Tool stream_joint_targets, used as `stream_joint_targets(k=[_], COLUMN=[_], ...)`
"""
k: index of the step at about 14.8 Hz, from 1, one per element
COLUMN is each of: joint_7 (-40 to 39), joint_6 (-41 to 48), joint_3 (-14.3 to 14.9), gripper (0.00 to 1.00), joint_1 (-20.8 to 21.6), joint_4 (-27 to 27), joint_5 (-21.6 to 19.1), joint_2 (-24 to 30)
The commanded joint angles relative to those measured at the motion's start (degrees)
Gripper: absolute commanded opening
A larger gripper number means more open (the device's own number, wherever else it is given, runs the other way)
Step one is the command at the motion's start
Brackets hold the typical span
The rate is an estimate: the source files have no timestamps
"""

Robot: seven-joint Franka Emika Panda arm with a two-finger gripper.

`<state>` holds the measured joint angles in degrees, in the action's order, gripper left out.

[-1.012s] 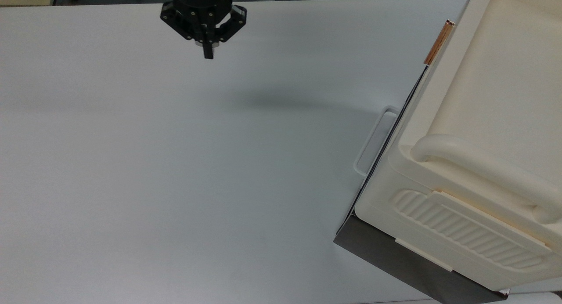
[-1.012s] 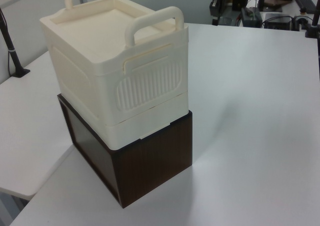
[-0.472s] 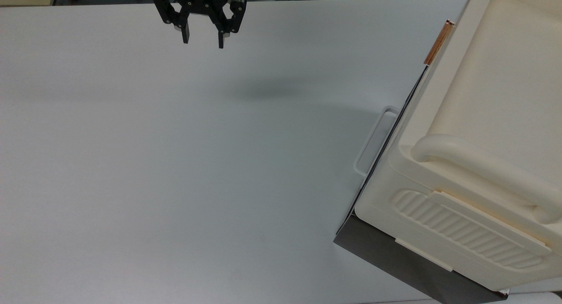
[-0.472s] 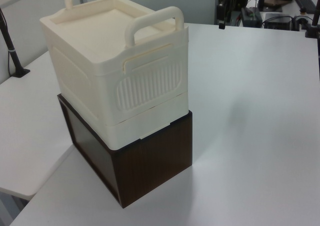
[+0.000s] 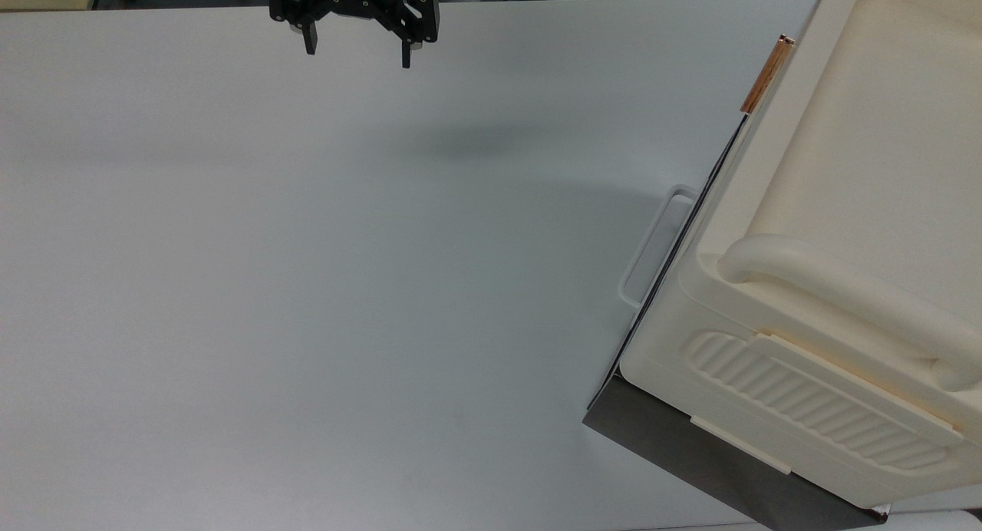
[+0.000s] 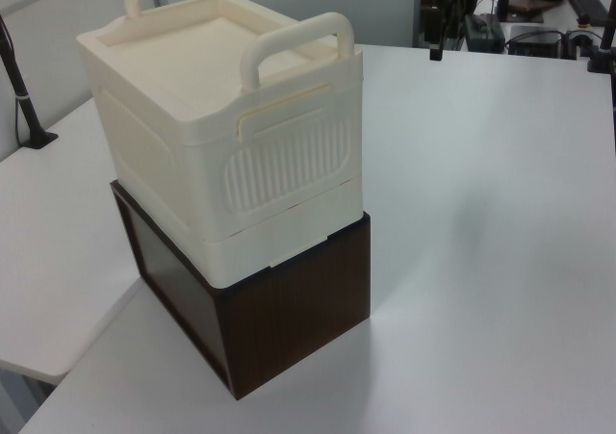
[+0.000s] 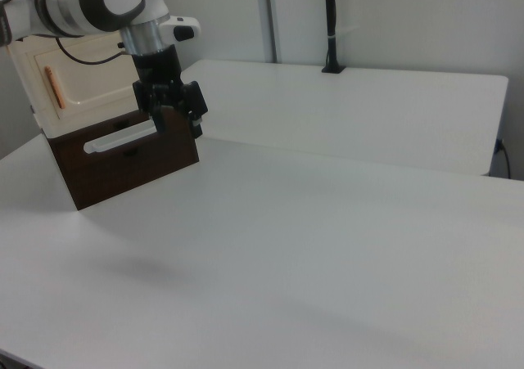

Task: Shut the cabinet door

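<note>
Tool (image 5: 358, 54) at the far edge of the table (image 5: 307, 285) in the top view, fingers spread, nothing between them, hanging above the surface. Right view puts the tool (image 7: 176, 117) in front of the cabinet, still apart from it.

Cabinet (image 5: 844, 285) sits at the top view's right, well apart from the tool: cream box with a tubular handle (image 5: 836, 289) and ribbed side panel (image 5: 813, 397), stacked on a dark base (image 5: 713, 462). Left view shows the same stack (image 6: 221, 155) at the near left of the table.

Cabinet door (image 5: 782, 109): long cream panel on the side facing the tool, copper-orange bar handle (image 5: 766, 75) at its far end in the top view. In the right view the door (image 7: 82, 78) looks flush or nearly so; cannot tell whether a gap remains.

Handling, as judgement: rigid plastic panel, light, hinged, smooth. No grasp should be needed; a flat push near the bar-handle end, away from the hinge, gives best leverage. Stack may slide on the table if pushed hard.
</note>
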<state>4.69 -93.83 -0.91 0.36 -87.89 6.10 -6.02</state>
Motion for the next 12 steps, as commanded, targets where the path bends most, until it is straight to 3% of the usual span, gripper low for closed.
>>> stream_joint_targets(k=[1, 12], joint_7=[1.03, 1.47], joint_6=[0.75, 3.04], joint_3=[0.03, -0.06], gripper=[1.00, 1.00], joint_1=[0.61, 0.79], joint_4=[-2.46, -2.28], joint_5=[0.49, 0.23], joint_2=[2.60, 2.51])
